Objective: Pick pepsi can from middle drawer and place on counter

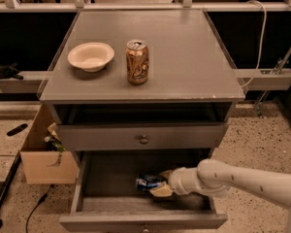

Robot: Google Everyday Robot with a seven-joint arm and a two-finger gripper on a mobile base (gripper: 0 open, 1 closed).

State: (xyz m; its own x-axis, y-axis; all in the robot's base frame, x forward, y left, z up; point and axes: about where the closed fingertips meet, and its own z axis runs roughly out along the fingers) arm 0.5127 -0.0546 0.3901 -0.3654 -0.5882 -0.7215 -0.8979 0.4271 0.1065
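Observation:
The pepsi can [146, 181], blue with white markings, lies on its side on the floor of the open middle drawer [106, 178], right of its centre. My gripper [160, 182] reaches into the drawer from the right and is at the can's right end, low over the drawer floor. My white arm [242, 179] runs off to the lower right. The grey counter [184, 57] is the flat top of the cabinet above.
A gold-brown can [137, 62] stands upright on the counter beside a cream bowl [90, 56]. The drawer above [184, 136], with a brass knob [143, 140], is slightly pulled out and overhangs the open drawer. A cardboard box [41, 164] sits on the floor at the left.

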